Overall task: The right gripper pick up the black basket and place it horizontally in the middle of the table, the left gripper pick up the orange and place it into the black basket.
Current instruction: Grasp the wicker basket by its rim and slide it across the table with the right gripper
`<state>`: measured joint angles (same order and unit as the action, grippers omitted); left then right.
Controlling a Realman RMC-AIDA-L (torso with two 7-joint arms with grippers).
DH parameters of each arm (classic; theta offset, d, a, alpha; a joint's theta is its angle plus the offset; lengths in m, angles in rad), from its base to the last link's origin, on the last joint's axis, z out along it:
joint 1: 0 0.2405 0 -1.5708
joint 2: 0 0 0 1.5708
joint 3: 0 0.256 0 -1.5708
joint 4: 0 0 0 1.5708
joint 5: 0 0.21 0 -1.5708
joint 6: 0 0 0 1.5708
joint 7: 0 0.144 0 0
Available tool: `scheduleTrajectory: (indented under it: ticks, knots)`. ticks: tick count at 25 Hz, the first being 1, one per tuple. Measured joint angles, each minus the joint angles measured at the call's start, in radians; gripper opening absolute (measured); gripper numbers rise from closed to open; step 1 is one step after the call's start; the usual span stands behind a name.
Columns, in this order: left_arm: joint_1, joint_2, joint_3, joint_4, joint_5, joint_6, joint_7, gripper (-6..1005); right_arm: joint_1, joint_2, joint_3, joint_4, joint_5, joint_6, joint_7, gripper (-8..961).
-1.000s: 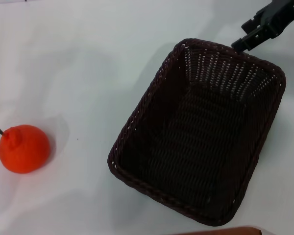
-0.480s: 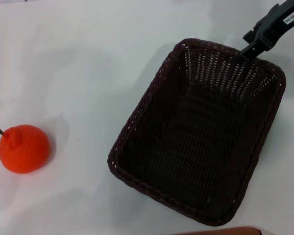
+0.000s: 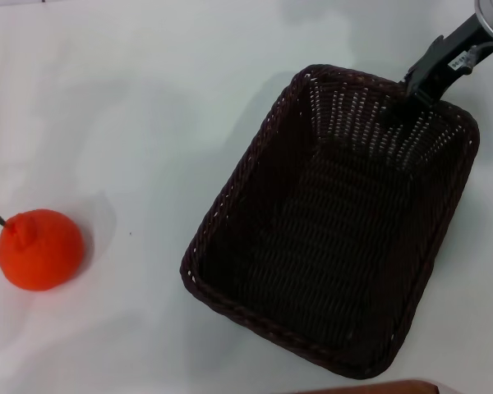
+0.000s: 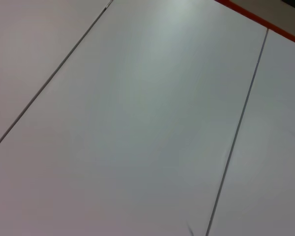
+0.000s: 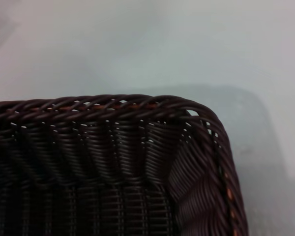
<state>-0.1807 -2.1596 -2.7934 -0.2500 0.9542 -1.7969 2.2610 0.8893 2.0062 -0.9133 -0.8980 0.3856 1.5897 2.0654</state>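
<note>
Since a second ago, the right tool [image 3: 416, 92] has pushed down onto the far rim of the black basket [image 3: 337, 222], its tip now over the braided edge near the far right corner; whether it is released or clenched cannot be told. Basket and orange [image 3: 39, 249] have not shifted: the basket sits skewed on the right of the white desk [image 3: 148, 107], the orange well apart at the left edge. No left tool appears anywhere.
</note>
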Motion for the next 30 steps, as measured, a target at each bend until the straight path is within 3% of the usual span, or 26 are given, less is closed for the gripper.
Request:
scheduleTrajectory:
  ticks: [4,9,15,22,30]
  knots:
    - [-0.001,0.0,0.0,0.0,0.0,0.009,0.0,873,-0.001,0.001,0.005,0.003,0.006,0.005,-0.015,536]
    - [-0.004,-0.001,0.0,0.0,0.0,0.023,0.0,873,-0.007,0.001,0.007,0.003,0.015,0.016,-0.017,296]
    - [-0.009,0.0,0.0,0.0,0.0,0.03,0.0,872,-0.018,-0.02,0.098,0.014,0.085,0.075,-0.018,224]
    - [-0.018,0.0,0.0,0.0,0.0,0.053,0.001,873,-0.073,-0.072,0.259,0.065,0.247,0.13,-0.002,214]
    - [-0.03,0.001,0.004,-0.003,0.001,0.078,0.001,873,-0.147,-0.128,0.449,0.224,0.426,0.122,0.008,237]
